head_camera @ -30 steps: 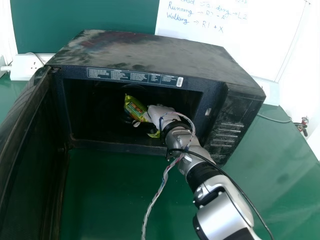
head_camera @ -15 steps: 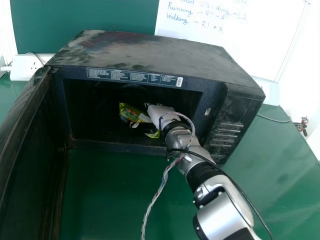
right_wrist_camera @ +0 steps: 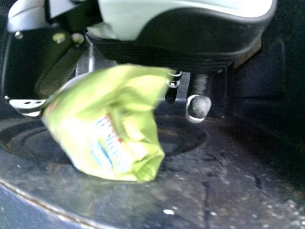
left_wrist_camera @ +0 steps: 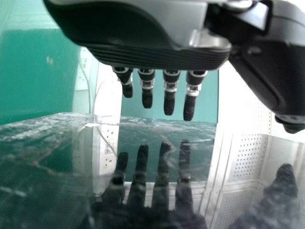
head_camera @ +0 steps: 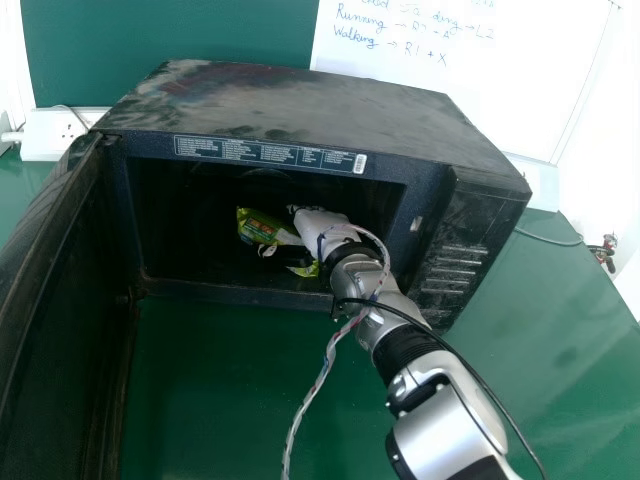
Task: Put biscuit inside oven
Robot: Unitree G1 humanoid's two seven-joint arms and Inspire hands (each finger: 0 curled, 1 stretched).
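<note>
Left hand [left_wrist_camera: 152, 55]: seen in left wrist view, fingers held straight and apart, thumb kept off to one side, all mirrored in a glossy, dusty surface [left_wrist_camera: 57, 186]
Socket box [head_camera: 50, 132]: white, set behind the oven's left end, with a plug and cable fitted
Oven door [head_camera: 65, 330]: swung wide open at left, green table [head_camera: 225, 390] seen between it and the arm
Oven [head_camera: 300, 108]: black, dusty on top, printed label strip [head_camera: 270, 152] stuck above the opening
Biscuit packet [head_camera: 262, 228]: yellow-green, located inside the oven, tilted and crumpled, being let go by the right hand; contact with the oven floor cannot be told
Turntable [right_wrist_camera: 188, 136]: dark and round, partly covered by the packet in right wrist view
Right hand [head_camera: 325, 228]: placed inside the oven, fingers opening, letting go of the packet; some fingers hidden by the wrapper
Right arm [head_camera: 445, 415]: extended in from bottom right, pale braided cable [head_camera: 328, 362] and thin black cable [head_camera: 465, 362] strung along it
Whiteboard [head_camera: 470, 90]: stood behind the oven at right, handwriting marked on it
</note>
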